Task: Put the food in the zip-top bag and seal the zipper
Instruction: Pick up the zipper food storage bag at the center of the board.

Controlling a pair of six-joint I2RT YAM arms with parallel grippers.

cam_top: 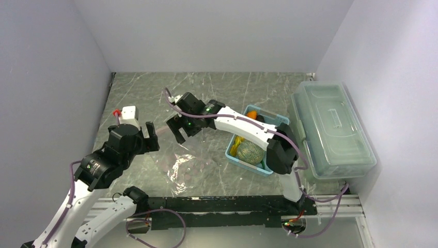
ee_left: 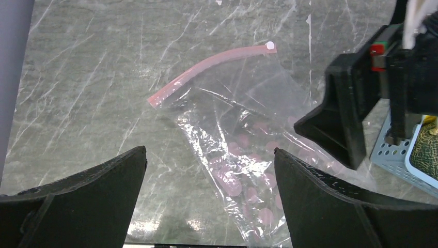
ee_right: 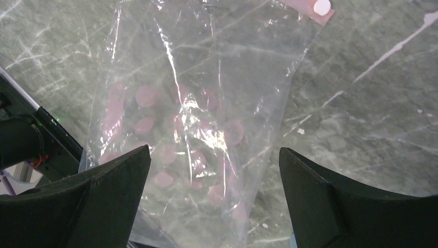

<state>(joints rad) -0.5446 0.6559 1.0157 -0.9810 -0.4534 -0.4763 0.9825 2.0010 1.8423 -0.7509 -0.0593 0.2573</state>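
The zip-top bag (cam_top: 182, 161) lies flat and empty on the marble table, clear plastic with pink dots. Its pink zipper (ee_left: 206, 64) curves along the far edge, a white slider at one end (ee_right: 320, 7). My left gripper (cam_top: 151, 137) hovers open over the bag's left side (ee_left: 209, 155). My right gripper (cam_top: 176, 132) hangs open above the bag (ee_right: 214, 155), nothing between its fingers. The food sits in the light-blue basket (cam_top: 235, 160): a netted melon (cam_top: 251, 152), a yellow banana bunch (cam_top: 236, 144), an orange carrot (cam_top: 251, 114) and a dark eggplant (cam_top: 261, 119).
A large clear lidded box (cam_top: 330, 129) stands along the right wall, just beyond the basket. White walls close in the table on the left, back and right. The black rail (cam_top: 217, 204) with the arm bases runs along the near edge.
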